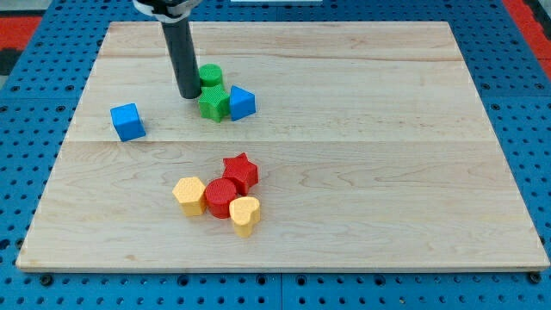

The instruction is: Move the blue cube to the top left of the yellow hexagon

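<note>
No fingers are carried by this arm, so nothing is grasped or released; only a straight dark rod is seen, and its lower end, my tip (188, 96), is set on the wooden board (387, 172) in the far left part of it. The tip is placed just to the left of a small group of three blocks. In this group a green cylinder (211, 76) is found at the far side, a green block (213, 102) of a star-like shape is found just in front of it, and a blue triangular block (242, 102) is touching the green one on the right. Whether the tip touches the green blocks cannot be told, but it is very close to them.

The blue cube (128, 121) is located alone, to the left of the tip and a little nearer, well apart from all other blocks.

A second group is seen in the near middle of the board. The yellow hexagon (189, 195) is placed at its left side, touching a red cylinder (220, 197). A red star (241, 171) is set behind the cylinder, and a yellow heart (245, 214) is set in front of it, to the right. The blue cube is far and left from the yellow hexagon, with a clear gap between them.
</note>
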Robot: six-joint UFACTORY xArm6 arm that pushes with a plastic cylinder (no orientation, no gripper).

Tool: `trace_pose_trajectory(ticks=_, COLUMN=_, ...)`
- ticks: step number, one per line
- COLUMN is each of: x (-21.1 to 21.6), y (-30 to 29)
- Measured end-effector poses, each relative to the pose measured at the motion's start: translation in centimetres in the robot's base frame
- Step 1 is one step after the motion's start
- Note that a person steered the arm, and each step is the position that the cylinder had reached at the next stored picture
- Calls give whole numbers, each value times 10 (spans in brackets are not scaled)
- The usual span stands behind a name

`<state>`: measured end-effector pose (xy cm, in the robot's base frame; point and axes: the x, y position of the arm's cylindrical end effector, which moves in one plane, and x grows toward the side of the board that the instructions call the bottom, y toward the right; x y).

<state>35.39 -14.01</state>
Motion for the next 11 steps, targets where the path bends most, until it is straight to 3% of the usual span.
trace_pose_trajectory(ticks=1, x=5, y=-28)
trace_pose_trajectory(ticks=5, x=14, y=-24)
trace_pose_trajectory(ticks=6, x=30, y=-75)
trace_pose_trajectory(ticks=7, x=48, y=-88)
trace_pose_trajectory(ticks=9, x=100, y=-72)
trace_pose_trajectory(ticks=10, x=103, y=-71)
trace_pose_trajectory(ticks=11, x=88, y=-21)
